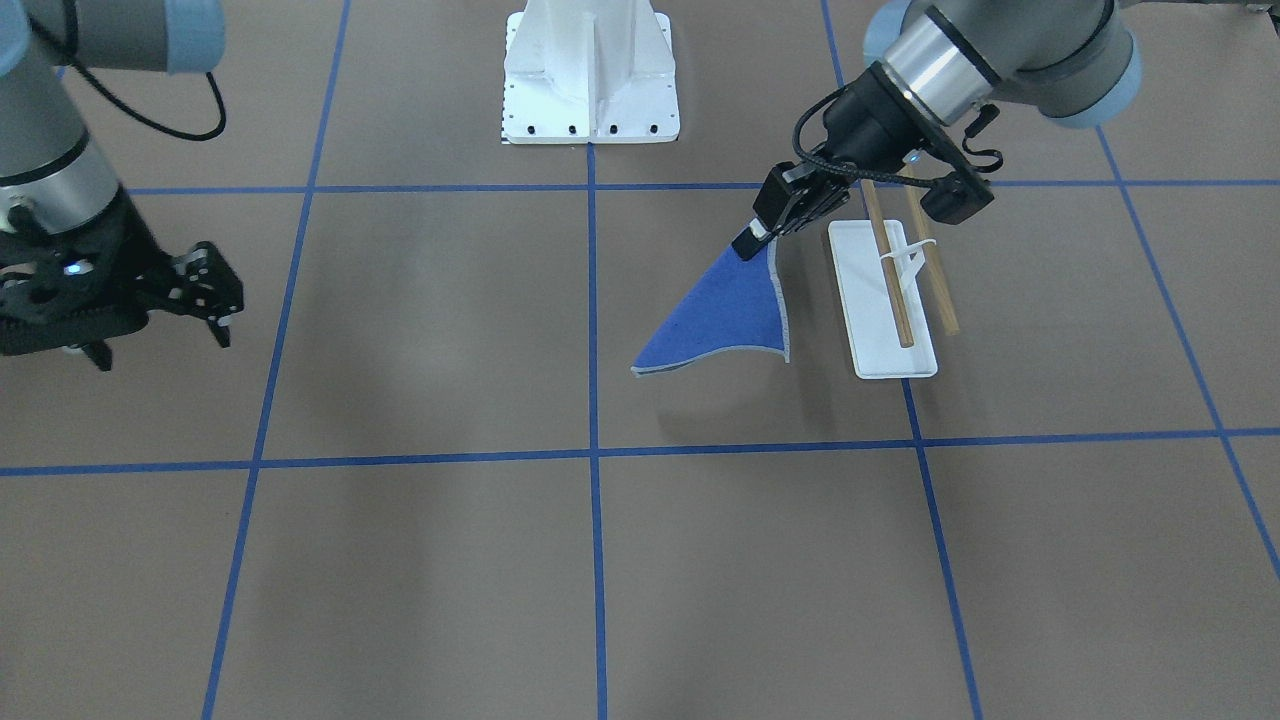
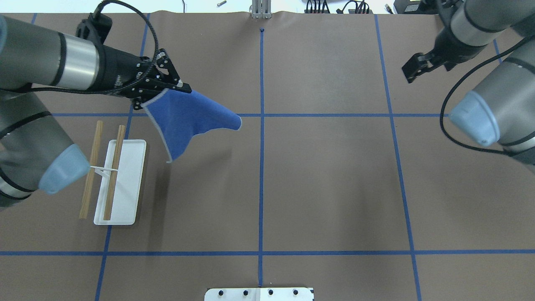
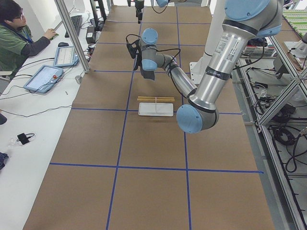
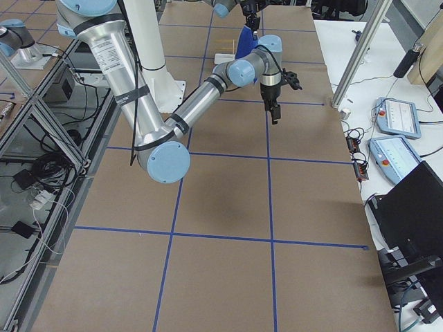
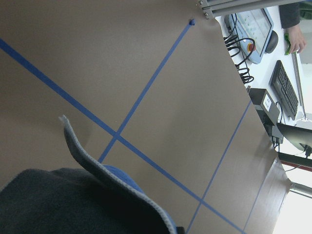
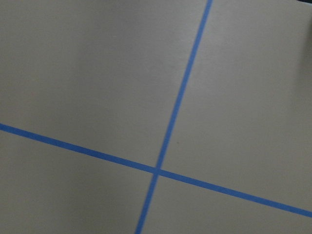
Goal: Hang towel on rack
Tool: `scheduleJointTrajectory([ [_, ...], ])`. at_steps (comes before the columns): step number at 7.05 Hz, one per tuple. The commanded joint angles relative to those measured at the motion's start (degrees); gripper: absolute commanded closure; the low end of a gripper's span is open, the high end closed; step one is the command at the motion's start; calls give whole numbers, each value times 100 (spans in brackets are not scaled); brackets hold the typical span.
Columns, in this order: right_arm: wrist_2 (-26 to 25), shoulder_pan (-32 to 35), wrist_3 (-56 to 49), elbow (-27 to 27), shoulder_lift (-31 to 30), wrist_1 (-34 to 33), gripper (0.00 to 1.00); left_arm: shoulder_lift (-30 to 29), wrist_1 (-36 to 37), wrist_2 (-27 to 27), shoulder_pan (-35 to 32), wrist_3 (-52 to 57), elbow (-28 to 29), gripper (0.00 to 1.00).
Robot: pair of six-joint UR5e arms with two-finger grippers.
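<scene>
My left gripper [image 1: 752, 240] is shut on one corner of the royal-blue towel [image 1: 725, 315] and holds it up off the table. The towel hangs down in a triangle with its grey edging showing. The overhead view shows the gripper [image 2: 179, 89] and the towel [image 2: 188, 119] too, and the left wrist view shows the towel's grey edge [image 5: 87, 156]. The rack [image 1: 880, 320] stands just beside the towel, on my left, with two wooden dowels [image 1: 890, 270] on a white base. It also shows in the overhead view [image 2: 125, 184]. My right gripper [image 1: 160, 335] is open and empty, far off on the other side.
The large white bolted pedestal [image 1: 590, 75] stands at the robot's side of the table, between the arms. Blue tape lines [image 2: 261, 167] divide the brown table cover into squares. An operator [image 3: 17, 33] sits at a side desk with tablets.
</scene>
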Motion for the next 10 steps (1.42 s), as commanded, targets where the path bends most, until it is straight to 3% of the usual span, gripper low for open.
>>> scheduleJointTrajectory([
  [1, 725, 1000, -1484, -613, -378, 5, 0, 604, -19, -902, -604, 1669, -159, 100],
  [3, 982, 1563, -2392, -782, -948, 14, 0, 1446, -63, -949, -659, 3506, -142, 100],
  [5, 974, 1934, -3219, -791, -1424, 49, 0, 2124, -421, -949, -703, 4617, -37, 100],
  [10, 974, 1944, -3204, -791, -1426, 58, 0, 2364, -432, -1167, -1458, 6456, 885, 100],
])
